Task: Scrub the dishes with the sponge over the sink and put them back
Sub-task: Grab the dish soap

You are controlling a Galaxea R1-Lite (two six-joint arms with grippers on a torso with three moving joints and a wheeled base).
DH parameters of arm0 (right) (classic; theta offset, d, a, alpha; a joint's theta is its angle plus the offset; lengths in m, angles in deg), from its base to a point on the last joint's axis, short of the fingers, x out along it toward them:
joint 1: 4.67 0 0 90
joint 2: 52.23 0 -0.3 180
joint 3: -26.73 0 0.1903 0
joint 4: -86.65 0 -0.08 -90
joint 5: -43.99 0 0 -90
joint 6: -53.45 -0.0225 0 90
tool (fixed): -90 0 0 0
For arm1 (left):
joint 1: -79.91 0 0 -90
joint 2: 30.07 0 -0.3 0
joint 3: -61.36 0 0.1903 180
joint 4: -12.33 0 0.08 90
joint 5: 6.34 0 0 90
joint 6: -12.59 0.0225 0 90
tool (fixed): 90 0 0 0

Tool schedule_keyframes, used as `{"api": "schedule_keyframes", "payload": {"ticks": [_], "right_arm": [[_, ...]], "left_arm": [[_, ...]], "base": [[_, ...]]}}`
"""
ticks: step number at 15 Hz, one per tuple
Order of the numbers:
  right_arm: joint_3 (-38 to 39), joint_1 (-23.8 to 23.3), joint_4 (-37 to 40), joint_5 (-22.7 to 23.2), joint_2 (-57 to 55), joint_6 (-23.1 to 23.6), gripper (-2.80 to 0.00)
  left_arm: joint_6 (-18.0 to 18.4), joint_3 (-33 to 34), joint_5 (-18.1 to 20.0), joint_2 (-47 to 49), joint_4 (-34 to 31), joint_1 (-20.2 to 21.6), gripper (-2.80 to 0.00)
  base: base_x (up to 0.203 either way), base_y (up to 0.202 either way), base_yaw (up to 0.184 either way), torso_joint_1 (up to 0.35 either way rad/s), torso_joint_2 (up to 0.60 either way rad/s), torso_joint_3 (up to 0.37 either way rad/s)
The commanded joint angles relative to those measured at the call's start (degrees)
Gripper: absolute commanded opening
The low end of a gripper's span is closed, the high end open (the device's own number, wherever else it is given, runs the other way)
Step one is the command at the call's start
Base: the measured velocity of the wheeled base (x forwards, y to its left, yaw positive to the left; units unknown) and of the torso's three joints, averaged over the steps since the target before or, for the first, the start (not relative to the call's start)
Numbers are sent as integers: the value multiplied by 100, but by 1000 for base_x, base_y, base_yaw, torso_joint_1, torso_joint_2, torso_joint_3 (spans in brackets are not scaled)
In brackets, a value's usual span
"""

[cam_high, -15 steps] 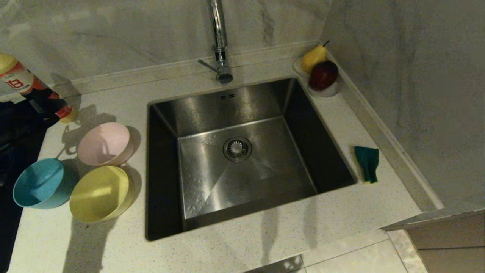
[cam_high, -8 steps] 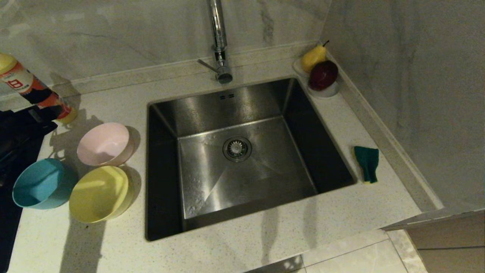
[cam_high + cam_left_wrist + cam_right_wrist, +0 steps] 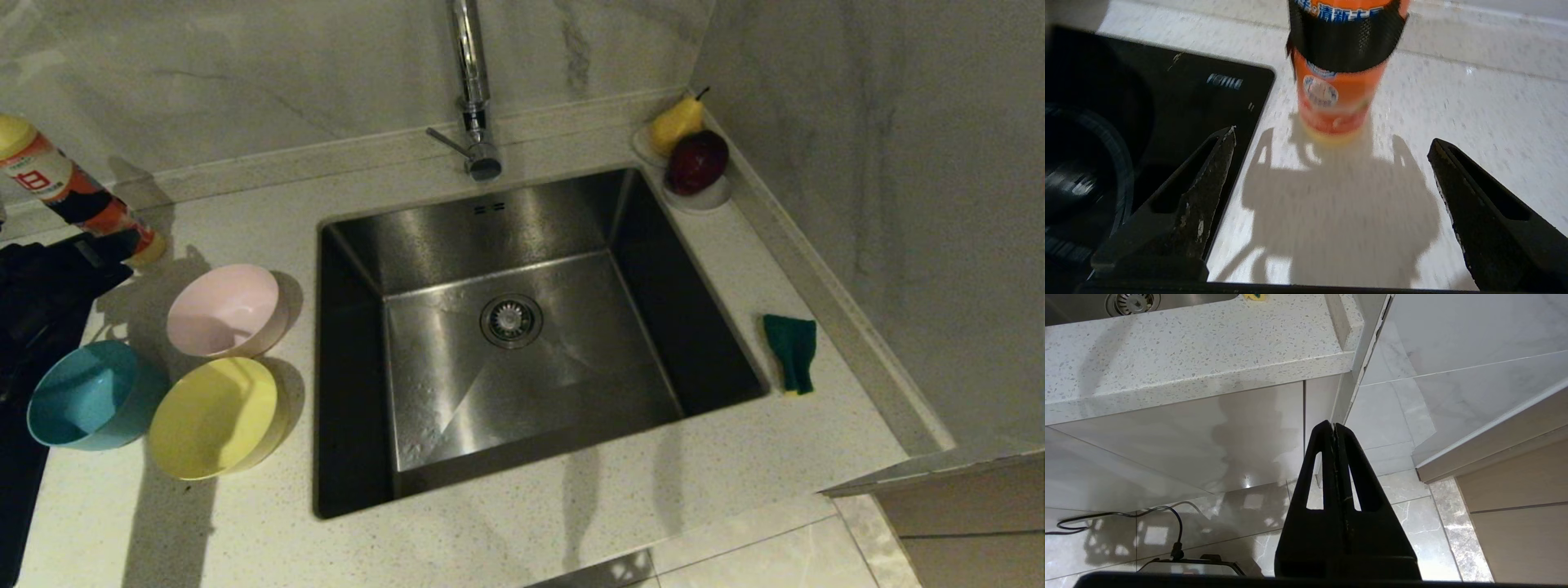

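Three round bowls, pink [image 3: 227,309], blue [image 3: 86,394] and yellow [image 3: 214,416], are clustered left of the steel sink [image 3: 522,327]; the green-faced sponge [image 3: 790,353] is laid right of it. The left gripper [image 3: 1331,141] is held wide apart before an orange bottle [image 3: 1341,69]; the right gripper [image 3: 1334,428] is pressed closed below the counter.

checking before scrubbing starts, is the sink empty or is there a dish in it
Empty: the sink shows only its drain; all three bowls sit on the counter beside it.

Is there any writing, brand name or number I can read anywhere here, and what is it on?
"FOTILE": on the corner of the black cooktop, seen from the left wrist.
"清新": part of a line of blue characters on the orange bottle; the rest is cut off or blurred.
Large red marks on the bottle's white label in the head view: too blurred to read.
Nothing else carries text.
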Motion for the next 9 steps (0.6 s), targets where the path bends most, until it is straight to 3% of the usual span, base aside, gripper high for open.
{"api": "schedule_keyframes", "payload": {"ticks": [1,9], "right_arm": [[0,1,0,0,-6,-2,-280],[0,1,0,0,0,-2,-280]], "left_arm": [[-16,-263,-12,467,218,8,0],[-256,-968,-30,976,232,43,0]], "base": [[0,0,0,0,0,0],[0,0,0,0,0,0]]}}
